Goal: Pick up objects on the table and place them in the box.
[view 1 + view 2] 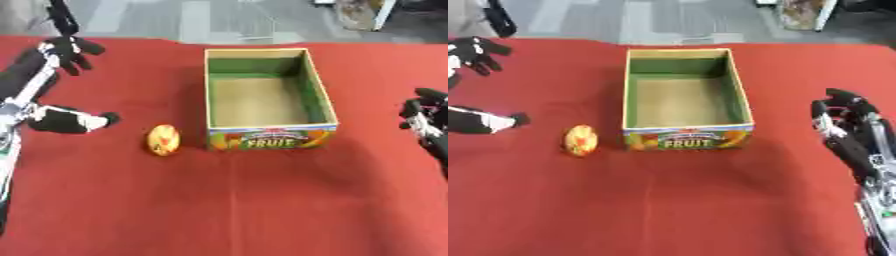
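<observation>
Red cloth (pixel 262 200) covers the table.

A matt red cloth (pixel 262 210) is spread under a plain cardboard box (pixel 267 92) with a glossy printed front, and a smooth, slightly shiny orange-yellow fruit (pixel 163 139) is seen beside it.

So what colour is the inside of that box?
The box has green inner walls and a plain brown cardboard floor, clearest in the left eye view.
</observation>
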Robot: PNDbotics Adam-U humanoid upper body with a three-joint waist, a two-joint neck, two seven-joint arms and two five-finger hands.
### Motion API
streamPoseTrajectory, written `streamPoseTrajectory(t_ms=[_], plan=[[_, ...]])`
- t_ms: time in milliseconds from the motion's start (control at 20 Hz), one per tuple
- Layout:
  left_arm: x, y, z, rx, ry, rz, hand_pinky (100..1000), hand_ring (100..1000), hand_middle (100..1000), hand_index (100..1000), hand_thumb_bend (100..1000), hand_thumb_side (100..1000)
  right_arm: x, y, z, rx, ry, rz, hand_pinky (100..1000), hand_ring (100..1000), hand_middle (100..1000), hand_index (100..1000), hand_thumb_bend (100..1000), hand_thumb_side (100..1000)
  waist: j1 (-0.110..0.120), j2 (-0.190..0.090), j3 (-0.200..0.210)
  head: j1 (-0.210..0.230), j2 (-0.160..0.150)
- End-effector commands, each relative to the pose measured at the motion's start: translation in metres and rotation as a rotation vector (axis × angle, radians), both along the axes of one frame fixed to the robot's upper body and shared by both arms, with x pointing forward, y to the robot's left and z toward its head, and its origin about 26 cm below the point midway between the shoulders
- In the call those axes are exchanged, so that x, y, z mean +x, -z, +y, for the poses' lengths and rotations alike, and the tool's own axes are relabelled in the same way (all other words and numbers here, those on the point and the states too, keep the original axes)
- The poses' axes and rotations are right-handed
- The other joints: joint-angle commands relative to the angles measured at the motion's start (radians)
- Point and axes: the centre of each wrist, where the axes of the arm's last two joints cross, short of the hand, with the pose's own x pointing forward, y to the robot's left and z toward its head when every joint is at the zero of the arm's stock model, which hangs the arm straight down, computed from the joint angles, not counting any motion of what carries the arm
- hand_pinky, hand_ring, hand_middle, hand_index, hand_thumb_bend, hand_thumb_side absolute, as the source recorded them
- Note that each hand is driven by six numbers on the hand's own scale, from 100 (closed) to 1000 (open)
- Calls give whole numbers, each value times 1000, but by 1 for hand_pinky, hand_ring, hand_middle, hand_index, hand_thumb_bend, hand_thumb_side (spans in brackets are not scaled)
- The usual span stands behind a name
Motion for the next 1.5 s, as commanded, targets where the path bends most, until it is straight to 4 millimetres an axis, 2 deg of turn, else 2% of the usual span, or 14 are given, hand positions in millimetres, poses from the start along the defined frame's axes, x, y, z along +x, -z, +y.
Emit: streamPoseTrajectory(t_ms=[50, 600, 1100, 1500], plan=[[0, -9, 0, 22, 5, -24, 605, 654, 736, 836, 719, 100, 0, -11, -2, -16, -7, -32, 561, 641, 628, 798, 280, 405, 2, -16, 1, 6, -6], [5, -7, -3, 41, 23, -7, 598, 648, 730, 834, 718, 100, 0, -10, -2, -14, -7, -30, 561, 640, 628, 798, 280, 406, 4, -22, -1, 9, -7], [37, -1, -28, 210, 62, 141, 626, 681, 766, 848, 782, 114, 0, -9, -1, -12, -15, -25, 561, 640, 628, 797, 277, 408, 4, -27, -15, 20, -6], [55, 9, -39, 292, 88, 235, 628, 671, 746, 843, 807, 128, 0, -8, -1, -10, -15, -21, 561, 640, 628, 796, 277, 408, 3, -27, -22, 23, -2]])
